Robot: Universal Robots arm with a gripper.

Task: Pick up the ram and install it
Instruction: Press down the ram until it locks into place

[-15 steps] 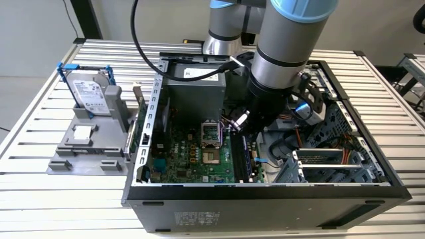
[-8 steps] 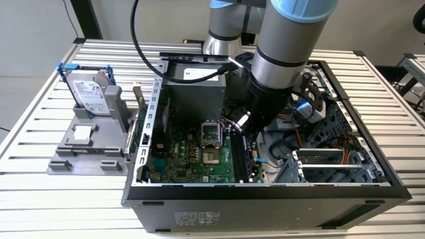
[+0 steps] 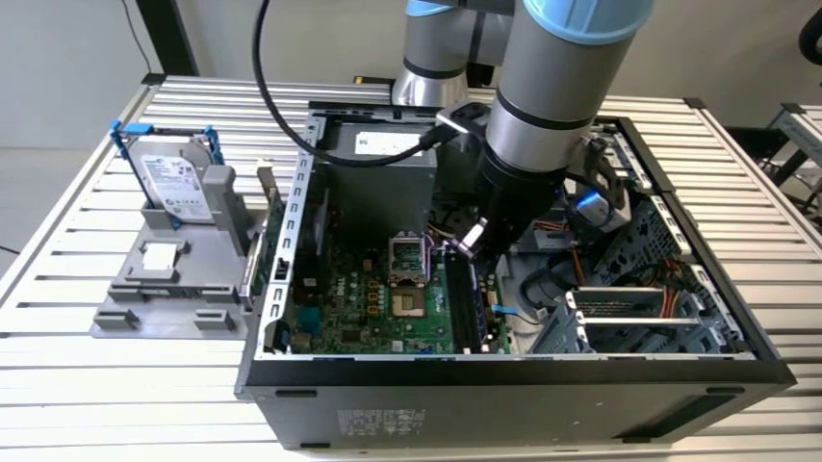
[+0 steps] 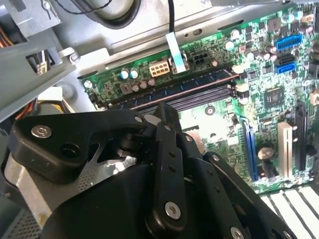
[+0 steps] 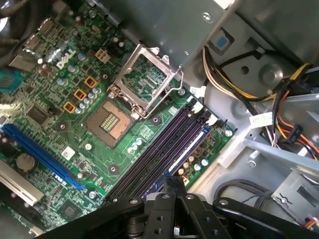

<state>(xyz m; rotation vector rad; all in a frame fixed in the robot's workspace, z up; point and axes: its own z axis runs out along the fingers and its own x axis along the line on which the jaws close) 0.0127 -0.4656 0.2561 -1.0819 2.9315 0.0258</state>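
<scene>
The arm hid much of the open black computer case. The black gripper hung above the long, dark green-blue ram stick seated in the motherboard's black slots; its opening could not be told.

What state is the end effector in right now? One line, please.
End effector: closed, tips at the ram standing on the motherboard; whether it grips the ram cannot be told.

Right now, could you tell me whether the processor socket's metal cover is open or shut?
Open: the metal cover is swung back off the processor socket, whose contacts lie bare.
</scene>
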